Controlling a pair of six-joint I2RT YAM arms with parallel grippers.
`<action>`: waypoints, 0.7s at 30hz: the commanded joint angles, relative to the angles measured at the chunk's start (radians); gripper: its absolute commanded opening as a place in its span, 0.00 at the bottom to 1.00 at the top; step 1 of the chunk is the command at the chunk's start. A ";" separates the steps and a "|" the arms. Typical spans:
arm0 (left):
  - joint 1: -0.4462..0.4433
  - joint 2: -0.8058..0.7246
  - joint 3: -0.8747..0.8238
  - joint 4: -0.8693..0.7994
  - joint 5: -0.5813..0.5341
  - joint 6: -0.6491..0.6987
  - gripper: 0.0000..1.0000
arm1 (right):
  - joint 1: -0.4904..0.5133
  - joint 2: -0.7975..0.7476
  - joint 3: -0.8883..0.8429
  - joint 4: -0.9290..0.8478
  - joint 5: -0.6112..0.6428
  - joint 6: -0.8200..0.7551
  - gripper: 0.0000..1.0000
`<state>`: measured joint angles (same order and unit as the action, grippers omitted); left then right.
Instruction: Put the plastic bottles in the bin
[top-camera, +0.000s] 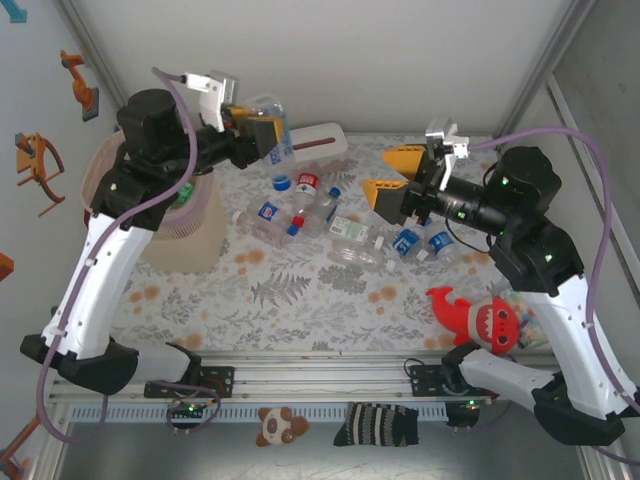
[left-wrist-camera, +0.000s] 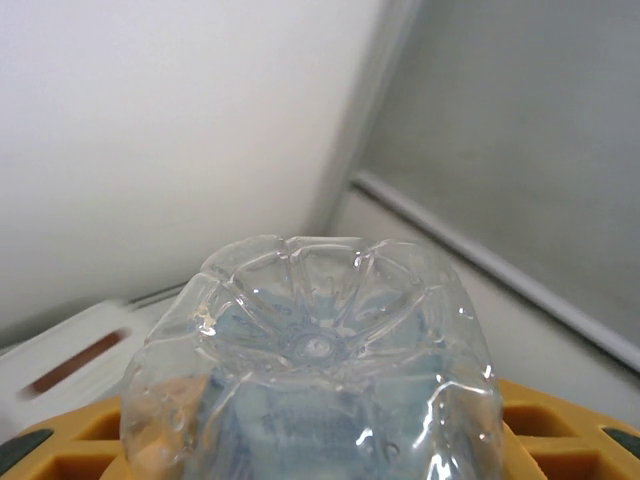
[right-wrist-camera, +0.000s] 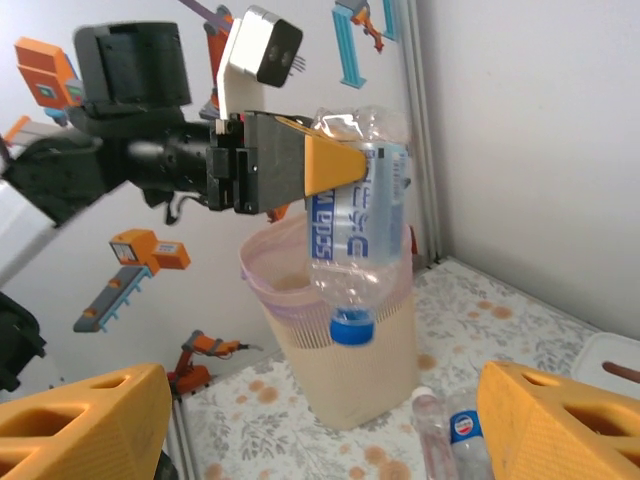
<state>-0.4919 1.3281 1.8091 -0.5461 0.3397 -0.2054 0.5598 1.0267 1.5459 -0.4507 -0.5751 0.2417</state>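
My left jaws pinch 1 clear bottle (right-wrist-camera: 360, 225) across its labelled body, blue cap hanging down, so I judge it is meant to drop neck-first. It hangs just right of the bin (right-wrist-camera: 375, 365) and, I judge, is not yet over the rim. The bin's translucent pinkish wall is latticed, and the bottle's thin plastic ends in a petalled base. My right jaws stand spread and empty above the other bottles (top-camera: 305, 205) lying on the floral desk (top-camera: 300, 290).
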 joint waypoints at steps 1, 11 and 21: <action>0.061 -0.019 0.071 -0.242 -0.287 0.091 0.48 | 0.007 0.008 -0.002 -0.028 0.035 -0.027 0.79; 0.400 0.007 0.130 -0.455 -0.471 0.102 0.47 | 0.007 0.032 0.010 -0.032 0.019 -0.028 0.79; 0.512 0.027 0.000 -0.364 -0.630 0.002 0.46 | 0.007 0.014 -0.022 -0.035 0.026 -0.036 0.79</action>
<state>0.0154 1.3476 1.8332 -0.9428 -0.1978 -0.1799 0.5598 1.0595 1.5383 -0.4862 -0.5556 0.2291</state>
